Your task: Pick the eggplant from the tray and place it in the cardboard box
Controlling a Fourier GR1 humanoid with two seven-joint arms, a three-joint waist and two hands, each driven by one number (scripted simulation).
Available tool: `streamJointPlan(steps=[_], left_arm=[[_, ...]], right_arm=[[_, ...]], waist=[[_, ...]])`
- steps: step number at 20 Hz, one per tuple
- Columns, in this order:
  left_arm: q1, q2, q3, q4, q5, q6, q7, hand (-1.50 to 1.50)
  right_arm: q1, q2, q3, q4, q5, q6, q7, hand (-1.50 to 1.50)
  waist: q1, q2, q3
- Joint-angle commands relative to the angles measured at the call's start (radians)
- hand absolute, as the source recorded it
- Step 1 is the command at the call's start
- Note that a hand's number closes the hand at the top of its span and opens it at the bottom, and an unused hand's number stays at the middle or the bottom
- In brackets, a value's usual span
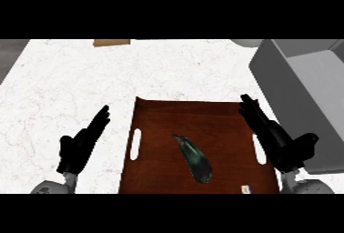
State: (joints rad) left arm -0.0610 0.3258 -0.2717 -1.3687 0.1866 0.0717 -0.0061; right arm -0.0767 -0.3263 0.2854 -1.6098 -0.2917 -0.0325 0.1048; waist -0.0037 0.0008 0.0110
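Observation:
A dark green-black eggplant [193, 159] lies lengthwise near the middle of a brown wooden tray [158, 123]. My left hand [80, 144] is open over the white counter just left of the tray, fingers straight and pointing away. My right hand [279, 139] is open above the tray's right edge and handle slot, fingers straight, about a hand's width right of the eggplant. Neither hand touches the eggplant. A grey box [302, 91] with an open top stands to the right of the tray.
The white marble counter [80, 77] stretches left and beyond the tray. A small brown object [111, 43] lies at the far edge. The grey box's wall stands close beside my right hand.

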Motion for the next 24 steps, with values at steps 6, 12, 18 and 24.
streamJointPlan(steps=[6, 12, 18, 24], left_arm=[[-0.080, -0.032, 0.188, -0.182, 0.079, 0.159, 0.067, 0.00], [-0.112, -0.047, 0.196, -0.230, 0.095, 0.183, 0.173, 0.00], [-0.044, -0.035, 0.203, -0.263, 0.087, 0.162, 0.151, 0.00], [-0.078, -0.042, 0.217, -0.218, 0.099, 0.156, 0.153, 0.00]], right_arm=[[-0.157, -0.113, -0.306, 0.173, -0.060, -0.105, 0.128, 1.50], [-0.193, -0.171, -0.108, 0.310, 0.291, -0.109, 0.010, -1.50], [-0.312, -0.285, -0.032, 0.221, 0.297, 0.139, 0.118, -1.50], [-0.442, -0.390, 0.070, 0.190, 0.164, 0.541, 0.341, -1.50]], waist=[[0.034, -0.002, -0.009], [0.018, 0.000, -0.010], [0.020, -0.002, -0.012], [0.020, -0.001, -0.015]])
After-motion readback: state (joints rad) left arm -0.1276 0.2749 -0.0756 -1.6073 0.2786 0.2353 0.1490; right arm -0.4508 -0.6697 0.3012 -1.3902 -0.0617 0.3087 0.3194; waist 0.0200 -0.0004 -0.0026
